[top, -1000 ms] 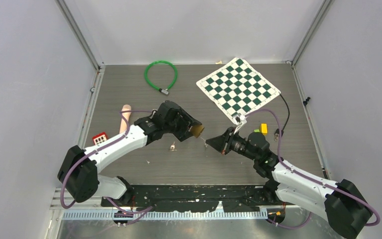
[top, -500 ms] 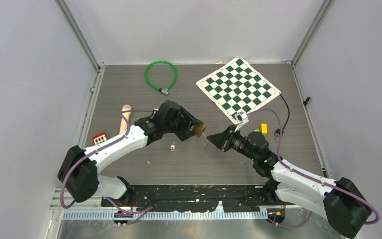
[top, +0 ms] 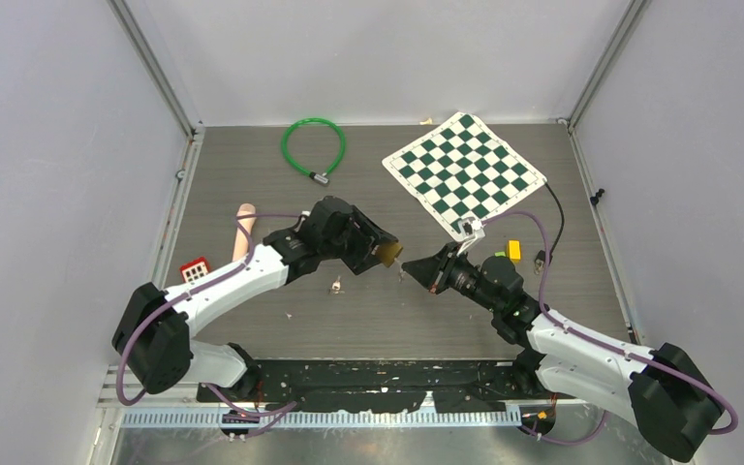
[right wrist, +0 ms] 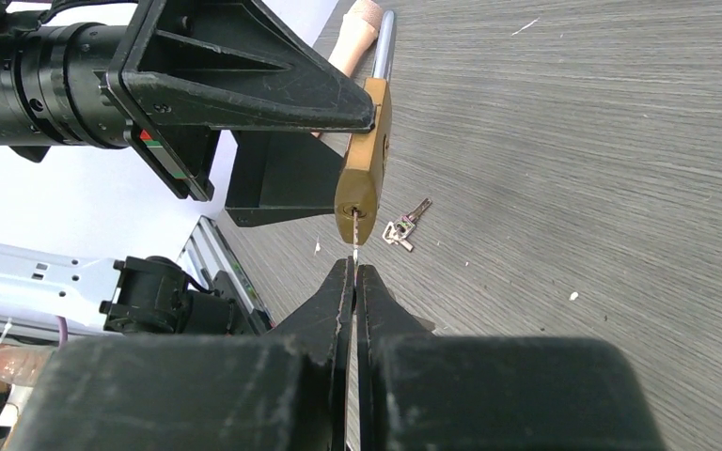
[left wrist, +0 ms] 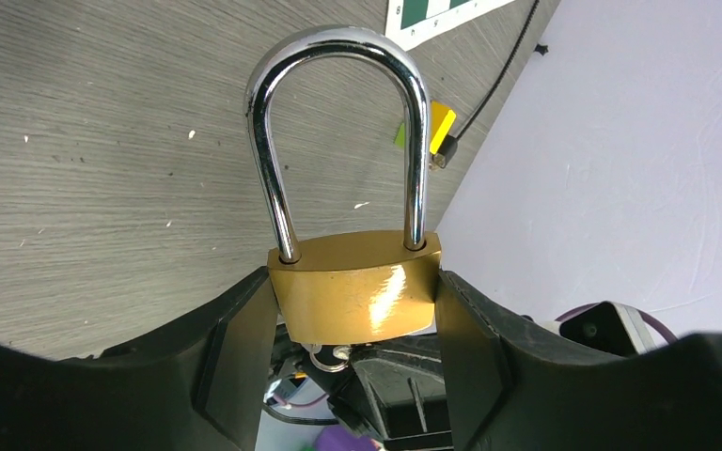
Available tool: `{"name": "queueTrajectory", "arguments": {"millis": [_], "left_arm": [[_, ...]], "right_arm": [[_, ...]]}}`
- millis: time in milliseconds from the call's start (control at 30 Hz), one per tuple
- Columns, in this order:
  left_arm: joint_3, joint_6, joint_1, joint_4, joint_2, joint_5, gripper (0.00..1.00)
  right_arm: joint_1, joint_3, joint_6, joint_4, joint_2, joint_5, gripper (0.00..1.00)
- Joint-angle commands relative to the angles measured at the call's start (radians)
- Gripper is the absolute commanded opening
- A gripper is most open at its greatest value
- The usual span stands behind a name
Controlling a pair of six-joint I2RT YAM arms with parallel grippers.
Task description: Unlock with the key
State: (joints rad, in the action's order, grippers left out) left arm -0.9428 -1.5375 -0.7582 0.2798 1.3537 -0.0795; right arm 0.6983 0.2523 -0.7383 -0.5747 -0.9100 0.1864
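The right jaws have edged up toward the padlock [top: 387,254] since a second ago, and the gap seen from above is now small (a spare key bunch [top: 335,286] lies on the bench [top: 378,325] just beside them). In the left wrist view, the left jaws grasp the padlock's brass body from both sides, with the shackle [left wrist: 338,56] upright and seated. In the right wrist view, the right jaws are clenched on a thin key [right wrist: 354,237]. Its tip meets the keyway in the padlock's base, though I cannot tell how deep.
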Motion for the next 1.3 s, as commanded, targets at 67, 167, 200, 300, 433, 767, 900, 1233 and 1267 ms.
{"name": "queueTrajectory", "arguments": {"millis": [67,167,200,300,433,767,900,1233,1267], "left_arm": [[-0.041,0.036,-0.039,-0.081,-0.021,0.039,0.01],[-0.066,0.065,-0.068,-0.052,-0.018,0.110,0.00],[-0.080,0.075,-0.080,-0.033,-0.016,0.135,0.00],[-0.122,0.098,-0.122,0.031,-0.007,0.207,0.01],[-0.140,0.050,-0.147,0.045,0.004,0.211,0.02],[-0.138,-0.030,-0.185,-0.029,-0.007,0.219,0.01],[-0.090,0.005,-0.195,-0.124,-0.047,0.215,0.01],[0.176,0.198,-0.221,-0.721,-0.161,0.124,0.00],[0.193,0.219,-0.226,-0.767,-0.168,0.109,0.00]], "right_arm": [[0.004,0.016,-0.018,-0.038,0.010,-0.058,0.05],[0.004,0.020,-0.030,-0.033,0.005,-0.074,0.05],[0.003,0.021,-0.036,-0.031,0.004,-0.080,0.05],[0.005,0.021,-0.044,-0.047,-0.001,-0.097,0.05],[0.009,-0.001,-0.029,-0.137,-0.028,-0.116,0.05],[0.071,-0.038,0.080,-0.363,-0.140,-0.231,0.05],[0.066,-0.035,0.049,-0.389,-0.133,-0.214,0.05],[-0.038,-0.027,-0.264,-0.633,-0.215,0.064,0.05],[-0.059,-0.028,-0.294,-0.664,-0.231,0.097,0.05]]}}
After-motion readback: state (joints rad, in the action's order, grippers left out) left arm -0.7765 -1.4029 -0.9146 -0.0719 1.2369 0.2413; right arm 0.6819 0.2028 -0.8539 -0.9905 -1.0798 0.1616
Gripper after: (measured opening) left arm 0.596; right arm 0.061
